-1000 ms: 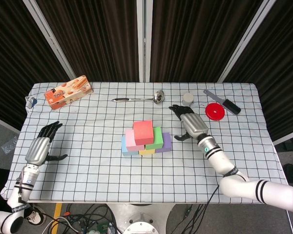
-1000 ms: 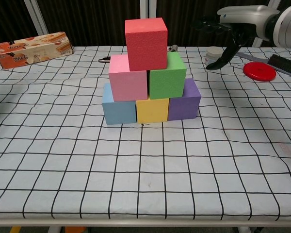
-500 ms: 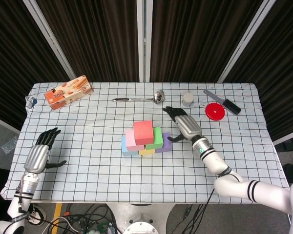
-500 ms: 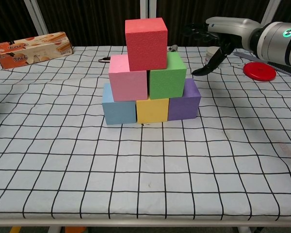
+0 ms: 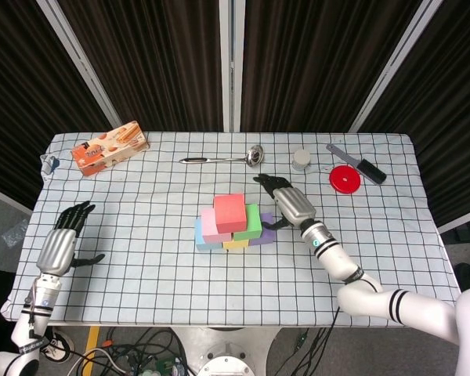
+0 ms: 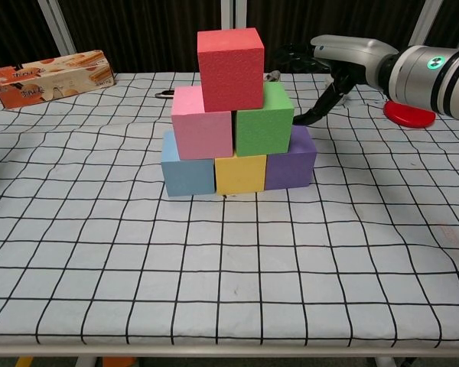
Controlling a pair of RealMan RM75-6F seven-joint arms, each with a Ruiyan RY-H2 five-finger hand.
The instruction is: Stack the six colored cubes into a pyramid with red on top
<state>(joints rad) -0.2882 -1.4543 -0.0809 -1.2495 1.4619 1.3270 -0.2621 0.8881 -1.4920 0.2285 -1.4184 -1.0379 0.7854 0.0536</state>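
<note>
Scanning head view: pyramid complete at mid desk [image 5: 141, 235], red cube [image 5: 229, 212] on top.
Middle row: pink cube [image 5: 210, 225] and green cube [image 5: 253, 222] under the red one.
Bottom row: blue cube [image 5: 200, 240], yellow cube [image 5: 236, 244], purple cube [image 5: 266, 228] partly covered by the tiers above.
Right hand [image 5: 286, 202]: fingers apart, holding nothing, just beside the purple and green cubes; a second ago it was further right, so it has closed in on the stack.
Left hand [image 5: 63, 239]: spread, empty, near the left desk edge, has slid slightly back toward the robot.
Meaning: stack unchanged over the last second; build looks done, right hand likely coming to nudge or steady, could knock the stack.
Clutter: snack box [image 5: 108, 147], ladle [image 5: 223, 157], small jar [image 5: 301, 159], red disc [image 5: 345, 179], brush [image 5: 359, 164] along the far side.
Chest view: red cube sits a bit skewed, overhanging the pink-green seam.
Right hand chest view: thumb hangs down close behind the green cube; contact cannot be told.
Hidden: left hand out of frame here; right arm covers a small part of the red disc and all of the jar; rear cube faces unseen.
</note>
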